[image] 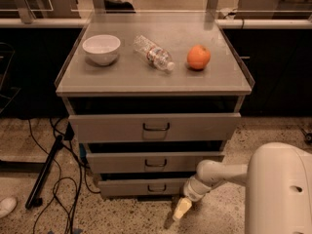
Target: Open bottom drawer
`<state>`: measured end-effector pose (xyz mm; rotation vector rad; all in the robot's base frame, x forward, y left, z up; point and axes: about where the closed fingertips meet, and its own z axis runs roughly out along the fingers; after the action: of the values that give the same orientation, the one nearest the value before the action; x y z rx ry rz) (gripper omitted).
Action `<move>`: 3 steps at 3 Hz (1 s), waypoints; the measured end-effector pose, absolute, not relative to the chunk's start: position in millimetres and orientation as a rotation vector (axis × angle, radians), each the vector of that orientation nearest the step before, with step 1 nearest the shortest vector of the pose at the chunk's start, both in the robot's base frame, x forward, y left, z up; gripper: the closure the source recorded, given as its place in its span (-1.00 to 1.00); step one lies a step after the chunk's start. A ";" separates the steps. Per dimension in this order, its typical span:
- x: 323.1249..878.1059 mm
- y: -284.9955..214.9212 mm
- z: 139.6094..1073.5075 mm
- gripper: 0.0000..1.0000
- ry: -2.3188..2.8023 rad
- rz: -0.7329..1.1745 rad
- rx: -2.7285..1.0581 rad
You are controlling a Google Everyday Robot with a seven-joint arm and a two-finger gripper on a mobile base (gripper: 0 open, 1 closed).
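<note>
A grey cabinet with three drawers stands on a speckled floor (131, 221). The bottom drawer (131, 187) sits lowest, under the middle drawer (122, 163), and has a small dark loop handle (157, 187) at the centre of its flat front.

A white arm (222, 173) reaches in from the robot's body (280, 189) at lower right. It runs left and bends down at the wrist. The gripper (182, 209), pale yellow, points down and to the left. It hangs just above the floor near the right end of the bottom drawer, apart from the handle and holding nothing. I cannot tell whether it is open or closed.

On the counter (126, 77) are a white bowl (101, 48), a plastic bottle (154, 52) lying on its side, and an orange (199, 57).
</note>
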<state>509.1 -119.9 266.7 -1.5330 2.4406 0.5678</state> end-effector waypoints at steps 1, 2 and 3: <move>509.1 -119.9 266.6 -1.00 2.441 0.568 -1.533; 514.5 -125.3 253.3 -1.00 2.446 0.576 -1.511; 531.0 -137.8 228.3 -1.00 2.452 0.579 -1.465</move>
<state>531.0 -137.8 228.3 -1.4654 2.4519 0.5791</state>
